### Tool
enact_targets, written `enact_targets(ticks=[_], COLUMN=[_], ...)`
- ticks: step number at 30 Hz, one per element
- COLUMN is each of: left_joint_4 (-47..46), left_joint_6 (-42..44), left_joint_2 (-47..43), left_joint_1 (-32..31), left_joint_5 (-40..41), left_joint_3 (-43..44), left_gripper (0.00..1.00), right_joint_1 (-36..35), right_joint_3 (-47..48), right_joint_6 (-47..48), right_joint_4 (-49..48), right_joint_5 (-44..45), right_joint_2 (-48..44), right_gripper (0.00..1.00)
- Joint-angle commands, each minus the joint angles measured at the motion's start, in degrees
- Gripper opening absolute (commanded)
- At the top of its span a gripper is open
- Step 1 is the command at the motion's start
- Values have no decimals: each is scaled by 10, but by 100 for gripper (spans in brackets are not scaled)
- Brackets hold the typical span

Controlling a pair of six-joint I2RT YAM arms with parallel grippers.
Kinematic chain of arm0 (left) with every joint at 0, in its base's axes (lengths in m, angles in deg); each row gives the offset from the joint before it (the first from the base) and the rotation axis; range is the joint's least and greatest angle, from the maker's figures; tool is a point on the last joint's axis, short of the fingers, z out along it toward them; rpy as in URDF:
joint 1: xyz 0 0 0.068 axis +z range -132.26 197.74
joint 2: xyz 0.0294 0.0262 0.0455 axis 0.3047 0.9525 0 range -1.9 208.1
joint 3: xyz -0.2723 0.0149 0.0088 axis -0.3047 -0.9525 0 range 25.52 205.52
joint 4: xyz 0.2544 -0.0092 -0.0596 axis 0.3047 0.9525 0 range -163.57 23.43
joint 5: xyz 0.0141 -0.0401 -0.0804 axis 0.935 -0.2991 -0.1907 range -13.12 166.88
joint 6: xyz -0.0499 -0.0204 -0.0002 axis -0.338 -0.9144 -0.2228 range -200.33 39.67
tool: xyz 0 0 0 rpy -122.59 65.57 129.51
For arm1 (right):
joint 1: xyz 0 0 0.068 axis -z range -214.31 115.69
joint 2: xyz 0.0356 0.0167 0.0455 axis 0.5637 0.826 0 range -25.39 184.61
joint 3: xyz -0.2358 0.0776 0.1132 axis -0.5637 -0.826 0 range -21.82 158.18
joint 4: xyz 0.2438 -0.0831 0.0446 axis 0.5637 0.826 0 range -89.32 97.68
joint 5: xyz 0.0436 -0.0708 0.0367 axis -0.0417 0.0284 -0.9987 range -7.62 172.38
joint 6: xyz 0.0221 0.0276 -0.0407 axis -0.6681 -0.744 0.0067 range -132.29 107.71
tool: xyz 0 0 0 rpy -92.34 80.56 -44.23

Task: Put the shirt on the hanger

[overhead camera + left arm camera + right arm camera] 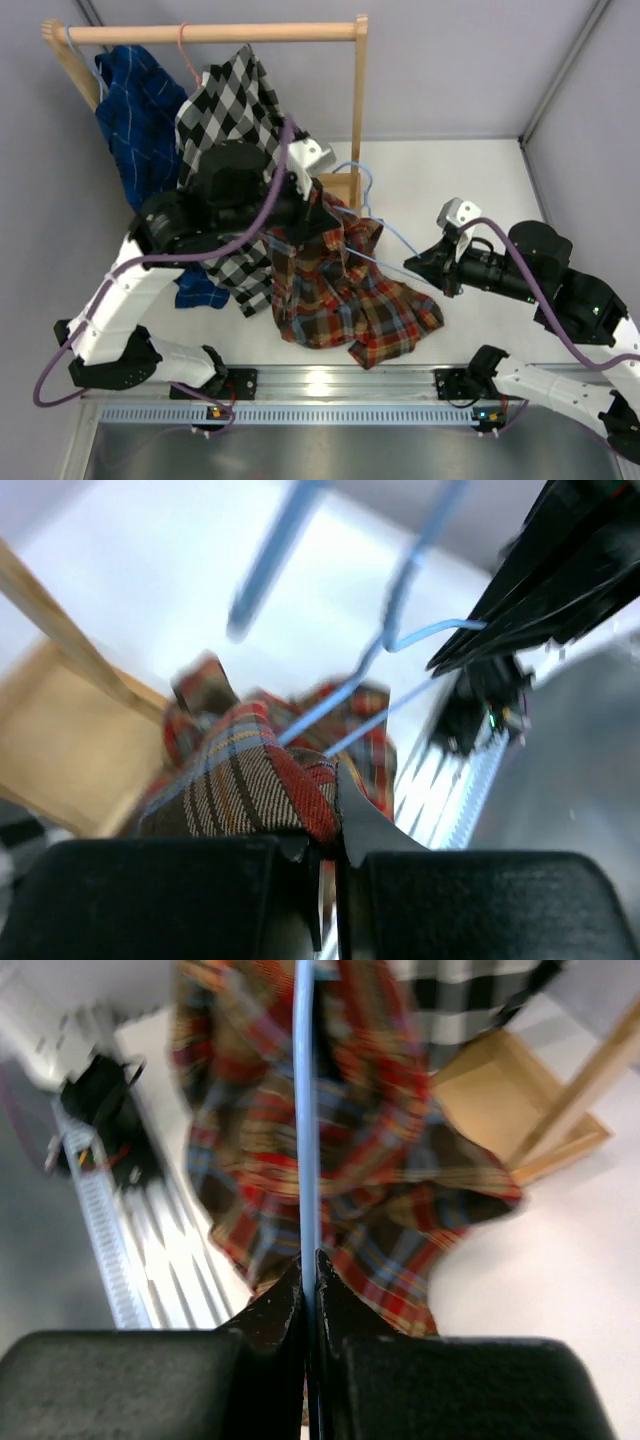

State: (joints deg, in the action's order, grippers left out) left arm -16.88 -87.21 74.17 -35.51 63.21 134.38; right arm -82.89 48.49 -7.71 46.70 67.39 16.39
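We see the shirt (345,295) heaped near the middle of the surface (470,180), toward its near edge. Its upper end is lifted off the heap toward the far edge, where the left tool (308,208) is pressed together on a fold of plaid. The left wrist view shows the cloth caught between the two black fingers.

The right tool (410,264) comes in from the right edge and is clamped on one thin bar of the hanger (385,232). In its own wrist view, the blue bar runs straight out from between the closed fingers.

The coming move turns on this line. The hanger's long axis points from the right tool leftward and slightly toward the far edge — straight at the raised fold in the left tool. Its hook stands up toward the far edge.

The shirt therefore lies ahead of the hanger's free end, and the left tool is the nearer one to the opening. We cannot tell whether the hanger's tip is already under the cloth or only lies across it.

We judge that the next move means running the bar along its own line into the shirt — or drawing the cloth back over it.
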Motion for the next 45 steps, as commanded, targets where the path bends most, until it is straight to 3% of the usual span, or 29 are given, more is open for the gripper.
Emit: enact_targets(ticks=[1, 2, 4, 6, 8, 12, 13, 16, 18, 21, 22, 25, 30, 36, 40, 45], left_joint_4=[40, 40, 29, -25, -58, -154, -173, -209, -211, -212, -216, -245, -291, -305, -315, -315], left_joint_6=[43, 42, 45, 42, 29, 5, 5, -3, -16, -41, -55, -64, -75, -67, -74, -69], left_joint_2=[24, 35, 59, 60, 59, 53, 51, 60, 72, 81, 82, 69, 42, -15, -68, -94], left_joint_1=[-4, -4, -4, -4, -4, -3, -3, 8, 24, 38, 46, 54, 55, 55, 55, 55], left_joint_5=[86, 108, 175, 230, 223, 97, 49, 35, 71, 205, 225, 221, 195, 139, 160, 184], left_joint_3=[163, 199, 271, 247, 157, -27, -59, -143, -165, -176, -180, -213, -272, -348, -384, -376], left_gripper=[0, 0, 0, 0, 0, 0, 0, 0, 0, 0, 0, 0, 0, 0, 0, 0], right_joint_1=[3, 3, 4, 4, 3, 3, 4, 3, 4, 4, 4, 3, 4, 5, 6, 7], right_joint_3=[9, 6, 0, -20, -31, -62, -62, -52, -53, -61, -66, -86, -121, -125, -140, -132], right_joint_6=[-96, -124, -149, -153, -150, -168, -175, -208, -207, -172, -167, -144, -111, -66, -64, -8], right_joint_4=[-145, -164, -161, -146, -127, -86, -50, 53, 82, 91, 80, 60, 2, -86, -179, -205], right_joint_5=[126, 236, 307, 367, 350, 344, 371, 396, 352, 180, 113, 60, 14, 46, 108, 37], right_joint_2=[-21, -45, -64, -87, -90, -100, -110, -132, -142, -144, -140, -123, -90, -64, -57, -2], right_gripper=[0, 0, 0, 0, 0, 0, 0, 0, 0, 0, 0, 0, 0, 0, 0, 0])
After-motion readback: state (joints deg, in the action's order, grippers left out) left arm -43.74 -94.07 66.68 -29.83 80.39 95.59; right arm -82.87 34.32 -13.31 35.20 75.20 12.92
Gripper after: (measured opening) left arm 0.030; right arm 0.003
